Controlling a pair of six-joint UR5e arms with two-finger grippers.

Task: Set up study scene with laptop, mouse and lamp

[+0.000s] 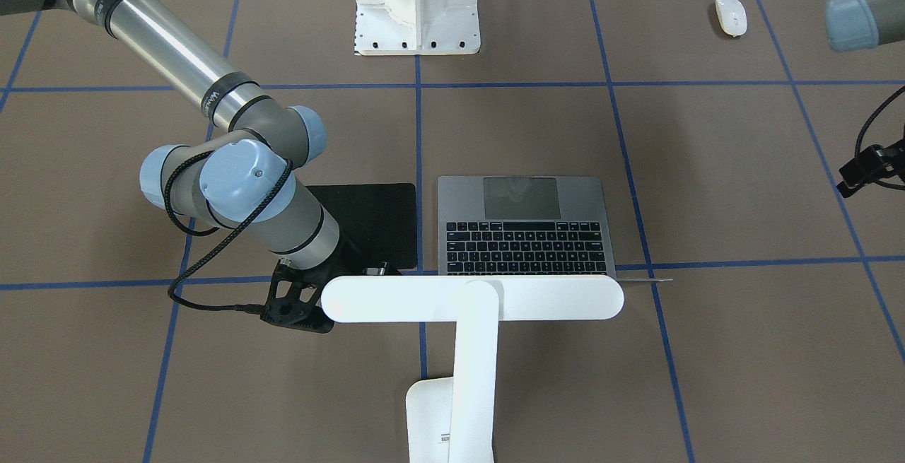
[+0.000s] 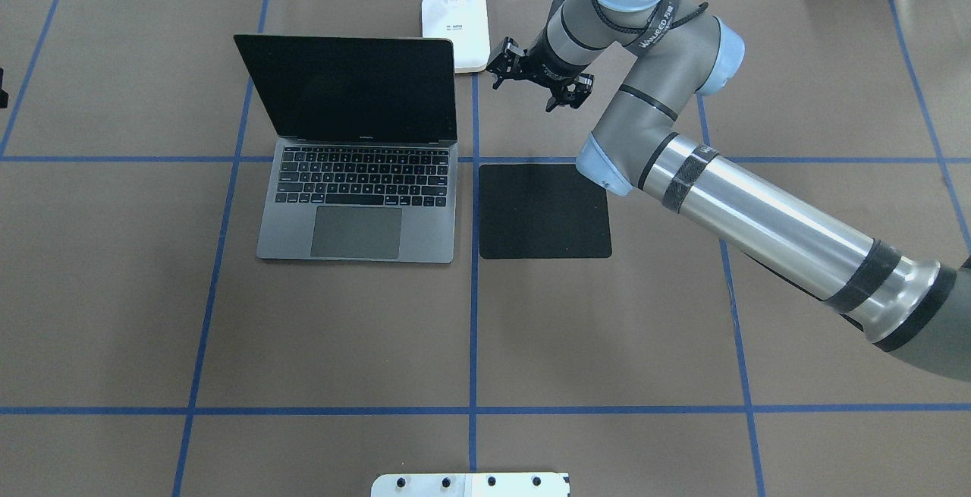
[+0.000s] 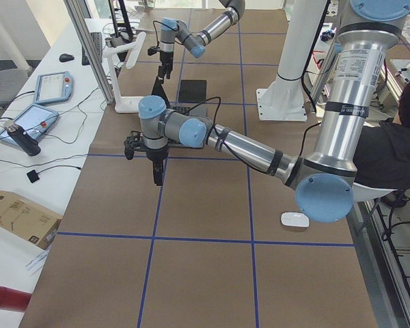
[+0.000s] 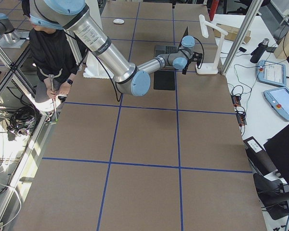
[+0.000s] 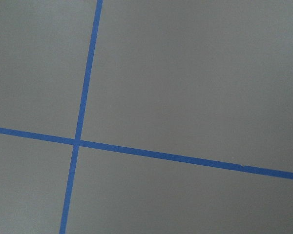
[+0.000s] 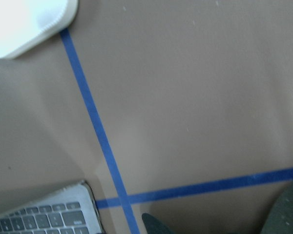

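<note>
The right claw (image 2: 535, 81) hovers with its fingers spread wide and nothing between them. It is just beside the base of the white lamp (image 2: 455, 26) but not touching it. The open laptop (image 2: 356, 178), its screen dark, stands on the desk (image 2: 607, 315) on this claw's left, toward the other arm. The black mouse pad (image 2: 545, 211) lies near the claw, on the robot's side of it. The left claw (image 3: 157, 178) hangs over bare desk; it stands wide open. The white mouse (image 1: 730, 15) lies well apart from both claws, back on the robot's side of the desk.
</note>
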